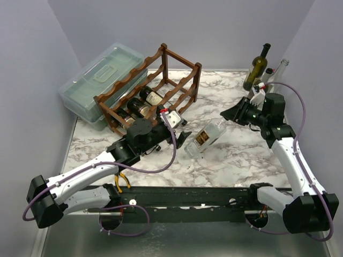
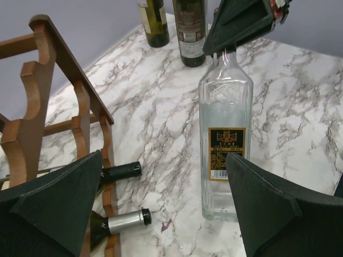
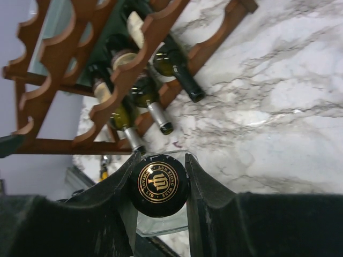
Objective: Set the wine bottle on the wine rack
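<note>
A white marble-patterned table (image 1: 236, 155) fills the scene, with plain grey-lilac walls closing it in on three sides. Above it, the right gripper (image 3: 162, 166) is clamped on the black, gold-crested cap (image 3: 159, 185) of the clear glass bottle (image 2: 225, 107), one finger on either side of it. The bottle stretches away from that grip towards the left arm, label up, its square base up in the air. The neck end is lifted off the surface.

The left gripper (image 2: 163, 160) stands wide, holding nothing, its two dark fingers spread just short of the bottle's base.

Beside the left gripper is the wine rack (image 2: 33, 101), a reddish-brown frame with scalloped rails. Dark bottles (image 1: 140, 107) lie in its lower tier, necks pointing out towards the arms. Our clear bottle is held above the table outside the rack, near its front.

Behind the rack sits a translucent lidded plastic box (image 1: 96, 80). In the far right corner, a dark green bottle (image 1: 256, 69) stands upright with a paler one (image 1: 278, 69) beside it.
</note>
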You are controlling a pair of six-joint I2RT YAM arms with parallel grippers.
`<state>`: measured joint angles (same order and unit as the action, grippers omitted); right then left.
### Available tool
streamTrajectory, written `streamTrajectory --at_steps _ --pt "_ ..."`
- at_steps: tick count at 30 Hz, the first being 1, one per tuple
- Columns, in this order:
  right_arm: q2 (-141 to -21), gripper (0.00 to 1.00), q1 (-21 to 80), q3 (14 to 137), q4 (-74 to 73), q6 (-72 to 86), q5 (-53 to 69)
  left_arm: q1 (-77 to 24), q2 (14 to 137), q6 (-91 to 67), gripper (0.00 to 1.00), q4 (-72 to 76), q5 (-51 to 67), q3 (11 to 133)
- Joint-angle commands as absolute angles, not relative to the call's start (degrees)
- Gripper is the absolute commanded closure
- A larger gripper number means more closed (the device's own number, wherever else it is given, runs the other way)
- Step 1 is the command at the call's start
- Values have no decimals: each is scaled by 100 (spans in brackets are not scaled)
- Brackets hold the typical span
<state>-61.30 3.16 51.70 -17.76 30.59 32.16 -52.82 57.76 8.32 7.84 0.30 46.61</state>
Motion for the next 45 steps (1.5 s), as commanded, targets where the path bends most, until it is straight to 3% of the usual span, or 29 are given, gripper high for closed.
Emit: streamTrajectory --at_steps 1,9,16,23,28,37,39,40,45 --pt "-5669 99 313 5074 -679 4312 4237 -5361 6122 610 1 718 177 4907" --pt "-5574 99 316 4249 1135 5695 4616 -5515 6832 49 1 652 606 5146" --pt "-5565 100 315 4105 1579 6104 4561 -5810 7157 329 1 497 689 5189" --pt "-5486 100 316 3925 1910 6400 4771 -6003 7567 519 3 204 -572 5364" --pt "-5301 99 316 3920 1550 6174 4712 -6005 7663 648 17 64 -1179 5440" --pt "-5320 99 316 4171 670 5247 4661 -6012 7330 1221 72 43 -1449 5355" --pt "-5379 85 316 4334 200 4822 4665 -6023 7198 1405 95 35 -1404 5312" --pt "-5406 78 316 4441 -145 4637 4645 -6021 7128 1475 100 41 -1360 5288" --pt "-5518 44 316 5013 -1535 3538 4645 -6038 6948 1945 100 53 -1072 5146"
